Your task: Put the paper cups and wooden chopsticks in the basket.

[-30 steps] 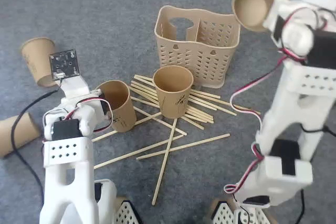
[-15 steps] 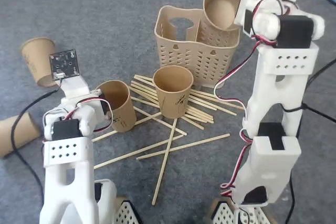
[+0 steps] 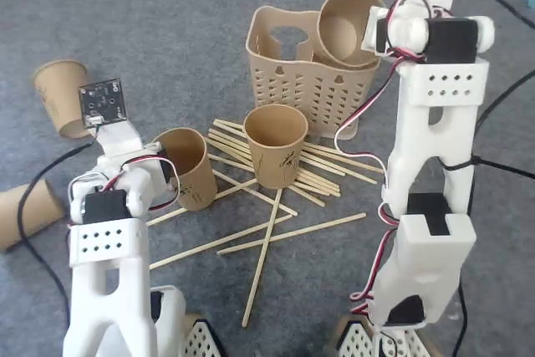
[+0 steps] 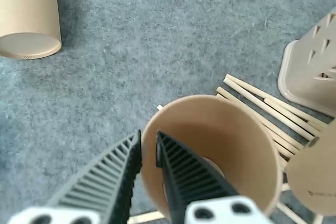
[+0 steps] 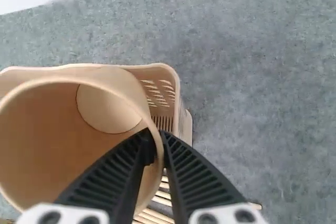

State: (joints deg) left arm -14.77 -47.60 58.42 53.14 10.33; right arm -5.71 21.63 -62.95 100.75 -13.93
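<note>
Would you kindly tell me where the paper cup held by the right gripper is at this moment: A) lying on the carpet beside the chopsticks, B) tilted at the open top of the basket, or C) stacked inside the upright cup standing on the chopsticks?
B: the right gripper pinches the rim of the paper cup, which sits tilted at the open top of the basket.

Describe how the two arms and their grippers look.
The left arm and right arm are white, blocky plastic with black motors and small holes. Red, white and black cables run along them. The left gripper and right gripper are black and ridged.
</note>
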